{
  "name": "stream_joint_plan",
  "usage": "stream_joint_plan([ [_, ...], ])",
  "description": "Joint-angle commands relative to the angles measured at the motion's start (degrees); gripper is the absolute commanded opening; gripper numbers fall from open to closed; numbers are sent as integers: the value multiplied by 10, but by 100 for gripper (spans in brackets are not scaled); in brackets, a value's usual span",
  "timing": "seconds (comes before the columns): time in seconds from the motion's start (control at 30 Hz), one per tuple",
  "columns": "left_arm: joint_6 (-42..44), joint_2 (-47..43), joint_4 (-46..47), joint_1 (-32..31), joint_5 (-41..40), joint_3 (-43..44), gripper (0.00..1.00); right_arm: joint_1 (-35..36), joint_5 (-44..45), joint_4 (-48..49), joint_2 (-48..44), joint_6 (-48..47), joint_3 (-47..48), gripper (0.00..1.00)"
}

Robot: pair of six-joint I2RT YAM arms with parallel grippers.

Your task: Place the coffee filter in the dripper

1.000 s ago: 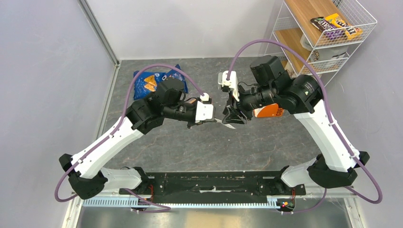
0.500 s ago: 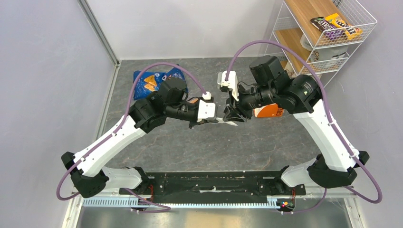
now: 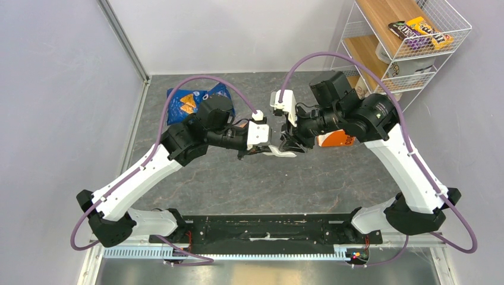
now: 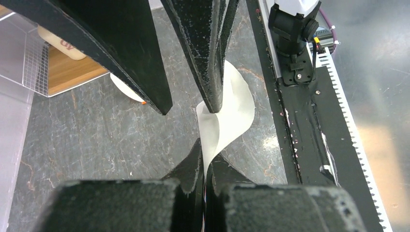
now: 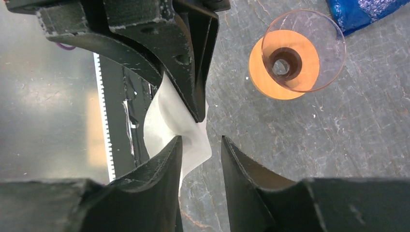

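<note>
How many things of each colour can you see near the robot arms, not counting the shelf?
White: 1, coffee filter
Orange: 1, dripper
Orange-and-white: 1, pack
Blue: 1, bag
Total: 4

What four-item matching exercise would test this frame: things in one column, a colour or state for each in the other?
Things:
1. coffee filter
2. dripper
3. left hand
4. right hand

States:
A. open, fingers apart
B. orange, on the table, no paper in it
C. shut on the paper
D. white, pinched at one edge

Pairs: 1-D, 2-B, 3-C, 4-A
</note>
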Motion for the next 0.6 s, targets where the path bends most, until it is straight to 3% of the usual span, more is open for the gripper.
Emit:
stream_joint_plan([
  [0.0,-23,-2,16,-1,17,14,2,2,1,23,-16,-5,1,44],
  [0.4,-19,-1,20,-1,15,9,2,2,-47,11,-25,2,15,47],
  [0.57,-26,1,25,-1,14,8,2,2,-48,7,-27,4,19,45],
])
